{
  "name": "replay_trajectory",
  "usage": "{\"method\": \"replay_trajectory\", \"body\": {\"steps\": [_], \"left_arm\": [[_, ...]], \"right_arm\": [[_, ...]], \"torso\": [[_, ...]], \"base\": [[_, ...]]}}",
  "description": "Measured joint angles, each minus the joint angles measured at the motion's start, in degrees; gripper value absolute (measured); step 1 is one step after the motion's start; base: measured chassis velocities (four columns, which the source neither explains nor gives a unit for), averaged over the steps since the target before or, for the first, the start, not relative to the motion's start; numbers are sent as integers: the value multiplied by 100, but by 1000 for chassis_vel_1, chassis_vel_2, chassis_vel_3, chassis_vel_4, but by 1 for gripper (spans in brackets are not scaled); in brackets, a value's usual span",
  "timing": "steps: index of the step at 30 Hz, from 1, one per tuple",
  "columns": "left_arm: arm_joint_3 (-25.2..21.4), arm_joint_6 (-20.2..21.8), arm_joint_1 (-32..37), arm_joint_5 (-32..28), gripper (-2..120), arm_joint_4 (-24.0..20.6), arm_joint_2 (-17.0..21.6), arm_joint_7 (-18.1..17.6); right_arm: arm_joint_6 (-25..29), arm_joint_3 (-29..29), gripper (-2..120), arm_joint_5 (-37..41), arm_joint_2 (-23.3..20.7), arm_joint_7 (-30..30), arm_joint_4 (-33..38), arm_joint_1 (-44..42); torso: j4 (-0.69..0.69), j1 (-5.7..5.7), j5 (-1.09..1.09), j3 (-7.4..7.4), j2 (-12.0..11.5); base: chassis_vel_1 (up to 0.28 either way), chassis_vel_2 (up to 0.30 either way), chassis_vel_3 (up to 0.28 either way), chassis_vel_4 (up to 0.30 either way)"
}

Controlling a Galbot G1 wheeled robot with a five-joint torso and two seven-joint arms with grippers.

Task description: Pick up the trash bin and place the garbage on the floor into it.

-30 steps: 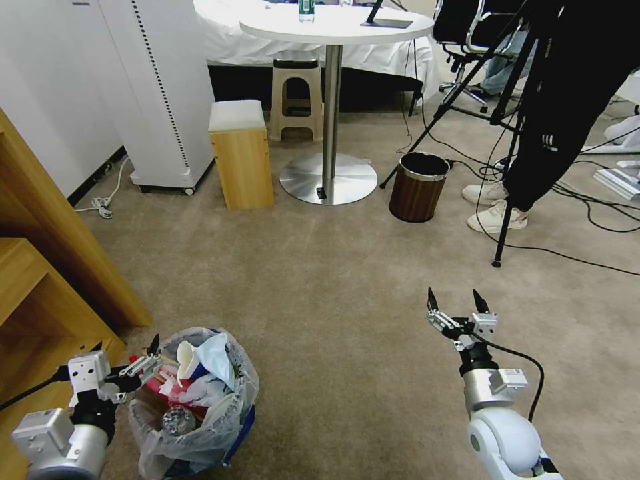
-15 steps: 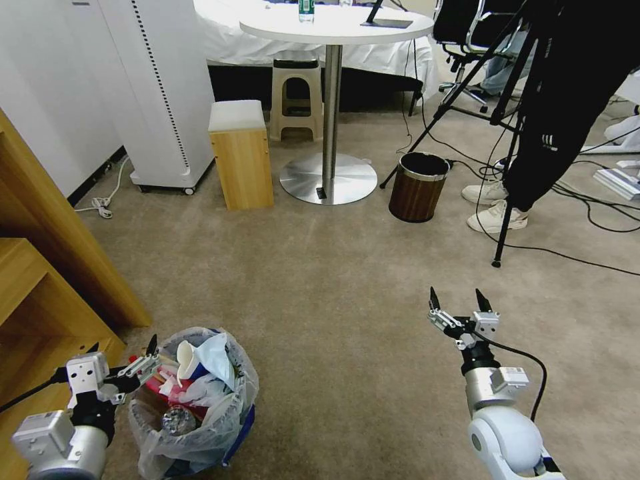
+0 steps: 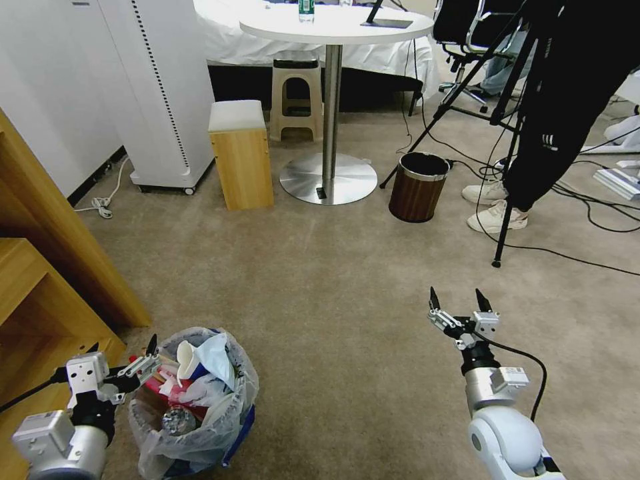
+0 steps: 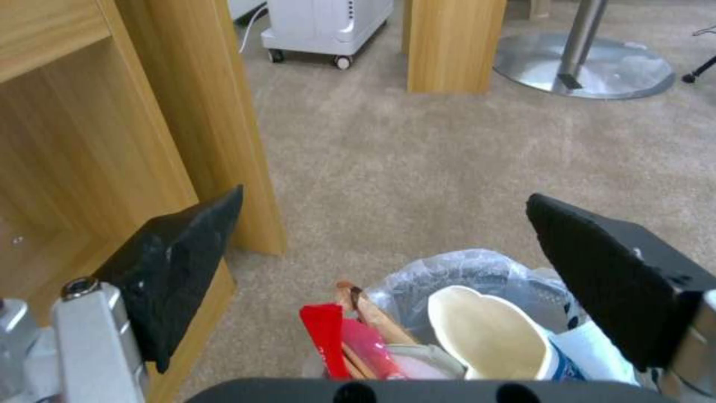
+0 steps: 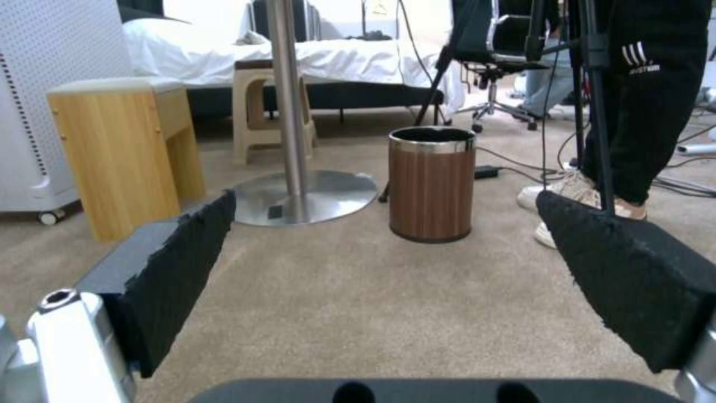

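The trash bin [image 3: 193, 407], lined with a crinkled clear bag, stands on the carpet at the lower left. It holds garbage [image 3: 193, 380]: a paper cup [image 4: 485, 330], a red wrapper [image 4: 328, 336], a wooden stick and pale paper. My left gripper [image 3: 125, 345] is open beside the bin's left rim, and one finger reaches over the rim. From the left wrist, that gripper [image 4: 386, 195] shows the bin [image 4: 477, 268] below and between its fingers. My right gripper [image 3: 456, 295] hangs open over bare carpet at the right, holding nothing, and appears in its own view [image 5: 386, 197] too.
A wooden shelf unit [image 3: 47, 267] stands close on the left of the bin. Farther off are a brown wood-grain bin [image 3: 418, 187], a wooden stool [image 3: 241, 153], a round table's base [image 3: 328, 179], tripod legs, cables and a person's shoes [image 3: 493, 207].
My left gripper has stayed still beside the bin and the right gripper has not moved either. Nothing has moved in the last half second.
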Motion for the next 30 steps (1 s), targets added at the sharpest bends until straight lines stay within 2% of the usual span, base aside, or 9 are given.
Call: {"method": "replay_trajectory", "body": {"steps": [30], "left_arm": [[-1,-1,0,-5,100,-1,0,-3]], "right_arm": [[6,-1,100,4,0,-6,-4,1]], "torso": [[0,0,0,0,0]], "base": [[0,0,0,0]]}}
